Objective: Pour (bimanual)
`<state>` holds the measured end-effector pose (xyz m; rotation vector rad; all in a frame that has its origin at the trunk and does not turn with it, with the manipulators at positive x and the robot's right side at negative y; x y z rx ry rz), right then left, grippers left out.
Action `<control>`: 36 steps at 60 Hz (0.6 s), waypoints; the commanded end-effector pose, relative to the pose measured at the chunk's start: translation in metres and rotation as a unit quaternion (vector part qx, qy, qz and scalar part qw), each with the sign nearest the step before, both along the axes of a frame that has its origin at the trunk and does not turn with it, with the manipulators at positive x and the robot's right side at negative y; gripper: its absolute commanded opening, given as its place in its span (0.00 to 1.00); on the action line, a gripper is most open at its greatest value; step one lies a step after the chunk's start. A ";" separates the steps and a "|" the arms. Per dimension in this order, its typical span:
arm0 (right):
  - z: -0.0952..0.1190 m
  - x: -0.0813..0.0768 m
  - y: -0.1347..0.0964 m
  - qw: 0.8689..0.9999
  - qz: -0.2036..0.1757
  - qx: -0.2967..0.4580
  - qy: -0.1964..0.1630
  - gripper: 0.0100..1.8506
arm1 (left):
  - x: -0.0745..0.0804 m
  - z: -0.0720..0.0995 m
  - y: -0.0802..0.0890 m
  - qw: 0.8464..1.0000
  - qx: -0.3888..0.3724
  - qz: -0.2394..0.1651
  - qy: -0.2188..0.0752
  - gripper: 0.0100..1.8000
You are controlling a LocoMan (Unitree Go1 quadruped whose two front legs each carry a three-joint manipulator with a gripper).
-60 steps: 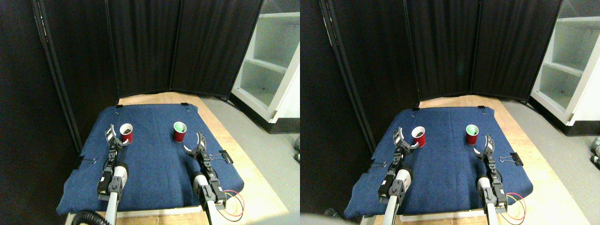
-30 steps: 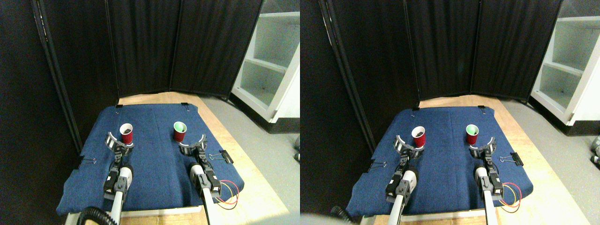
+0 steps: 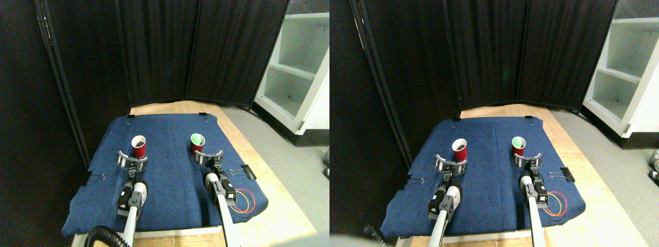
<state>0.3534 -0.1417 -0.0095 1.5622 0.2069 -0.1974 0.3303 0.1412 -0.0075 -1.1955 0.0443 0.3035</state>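
Standing upright on the blue cloth (image 3: 170,170) are the two red cups we have to work with: the left cup (image 3: 138,146), whose inside looks dark as if it holds something, and the right cup (image 3: 197,143), whose inside shows pale green. Each has its long axis vertical and its mouth facing up, and they sit well apart, side by side across the middle of the cloth, which we judge leaves each arm its own cup. Our left gripper (image 3: 132,159) sits just in front of the left cup with its jaws spread wide, the curved fingers cradling the near side of the cup's base without closing on it; we cannot tell whether they touch. Our right gripper (image 3: 209,156) is likewise spread apart just below the right cup, its fingers arcing toward either side of the base. We read this as the approach before grasping, both claws lined up low so that the cups can be gripped around the body. Nothing is lifted yet, so the pour itself is still ahead. Further out, a binder clip (image 3: 244,171) pins the cloth at its right edge, the cloth lies over a wooden board (image 3: 267,175), and black curtains (image 3: 201,51) close off the back.
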 end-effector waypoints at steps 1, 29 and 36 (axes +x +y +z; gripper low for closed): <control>-0.001 0.007 0.005 1.000 0.004 -0.006 -0.006 0.58 | 0.004 0.001 -0.002 0.999 -0.034 -0.001 -0.020 0.64; -0.004 0.016 0.017 1.000 0.025 0.005 0.004 0.64 | 0.018 -0.006 -0.008 0.997 -0.081 0.004 -0.014 0.64; -0.005 0.018 0.021 1.000 0.026 0.015 0.005 0.64 | 0.019 -0.008 -0.009 0.997 -0.076 -0.004 -0.007 0.65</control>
